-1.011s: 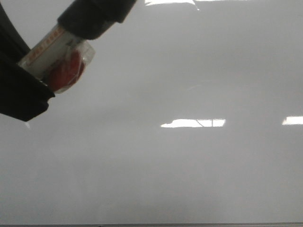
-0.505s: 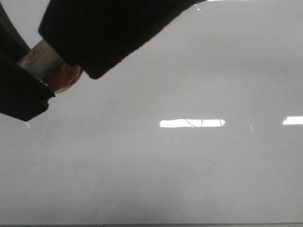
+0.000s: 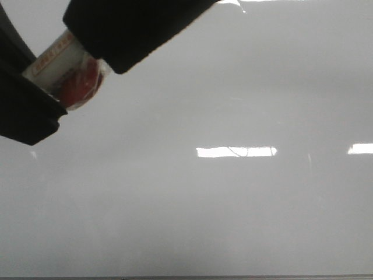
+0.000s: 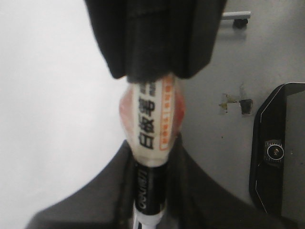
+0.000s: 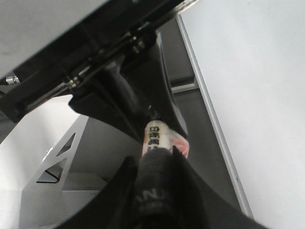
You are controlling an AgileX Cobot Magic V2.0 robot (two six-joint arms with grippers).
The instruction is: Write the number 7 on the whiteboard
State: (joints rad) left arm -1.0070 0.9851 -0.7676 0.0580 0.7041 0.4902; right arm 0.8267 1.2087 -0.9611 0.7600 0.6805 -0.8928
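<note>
The whiteboard (image 3: 233,210) fills the front view, glossy pale grey with bright rectangular reflections; no black number 7 shows on it. A marker (image 3: 70,76) with a white, red and orange label sits at upper left, held from both ends. My left gripper (image 3: 29,111) is shut on its black barrel (image 4: 151,191). My right gripper (image 3: 128,29) is shut on the other, labelled end (image 5: 157,167). The marker's label (image 5: 159,136) shows between the two grippers, above the board's edge. The tip is hidden.
The board's thin metal edge (image 5: 214,124) runs beside the grippers. Off the board lie grey floor, a dark screen-like device (image 4: 276,152) and a white stand frame (image 5: 52,162). The board's near edge (image 3: 186,277) shows at the bottom.
My left gripper has moved down over the marker and covers more of its label than a second ago; in the last half second it drew back slightly. The right gripper has barely moved.
</note>
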